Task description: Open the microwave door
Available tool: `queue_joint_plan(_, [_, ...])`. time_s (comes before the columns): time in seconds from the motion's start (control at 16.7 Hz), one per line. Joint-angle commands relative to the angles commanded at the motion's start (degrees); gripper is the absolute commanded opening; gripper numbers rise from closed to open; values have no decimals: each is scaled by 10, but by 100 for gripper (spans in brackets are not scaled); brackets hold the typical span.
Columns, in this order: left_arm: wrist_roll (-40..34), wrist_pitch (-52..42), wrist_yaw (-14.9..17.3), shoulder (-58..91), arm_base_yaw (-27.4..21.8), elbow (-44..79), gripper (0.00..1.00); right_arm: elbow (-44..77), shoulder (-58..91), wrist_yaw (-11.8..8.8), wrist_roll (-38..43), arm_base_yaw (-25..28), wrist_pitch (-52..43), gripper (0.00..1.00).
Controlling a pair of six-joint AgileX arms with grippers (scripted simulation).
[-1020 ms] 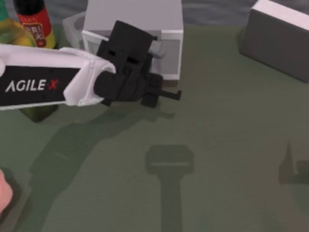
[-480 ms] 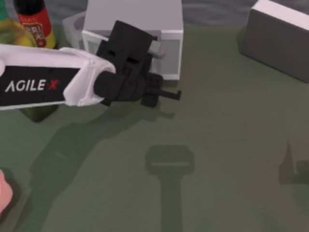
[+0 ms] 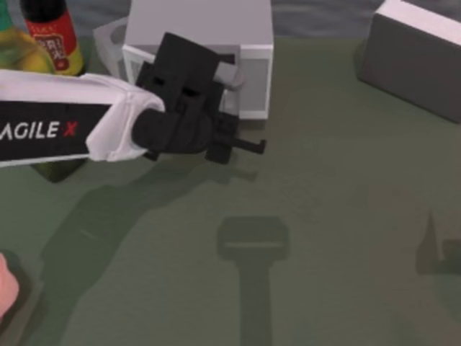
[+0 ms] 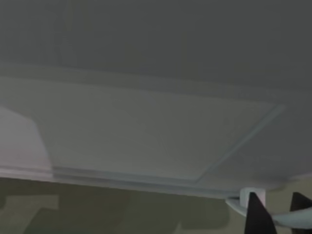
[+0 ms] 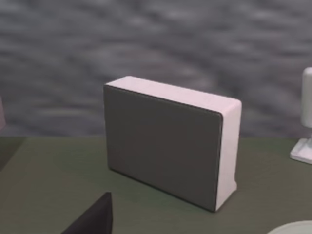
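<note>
The microwave (image 3: 202, 25) stands at the back of the table, left of the middle. My left arm reaches in from the left, and its black wrist covers most of the microwave door (image 3: 137, 61). In the left wrist view the door's pale framed panel (image 4: 146, 131) fills the picture. My left gripper (image 4: 278, 217) is shut on the door's handle strip (image 4: 287, 220), one dark fingertip on each side. From above, the handle's grey end (image 3: 230, 75) shows beside the left gripper (image 3: 216, 79). My right gripper (image 5: 95, 219) shows only as a dark tip, parked off to the right.
A larger grey-and-white box (image 3: 418, 58) stands at the back right, also seen as the box (image 5: 170, 141) in the right wrist view. A red-labelled bottle (image 3: 50, 32) and a yellow-green bottle (image 3: 18, 43) stand at the back left. A pink object (image 3: 6, 281) lies at the left edge.
My left arm has drawn slightly to the left and toward the front, and the grey handle end has shifted a little with it. The right arm has not moved.
</note>
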Motion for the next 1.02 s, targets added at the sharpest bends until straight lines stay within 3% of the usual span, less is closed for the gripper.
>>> queue_joint_plan(1.02, [16, 3, 10, -6, 6, -12, 0, 0, 0, 0, 0, 0, 0, 100])
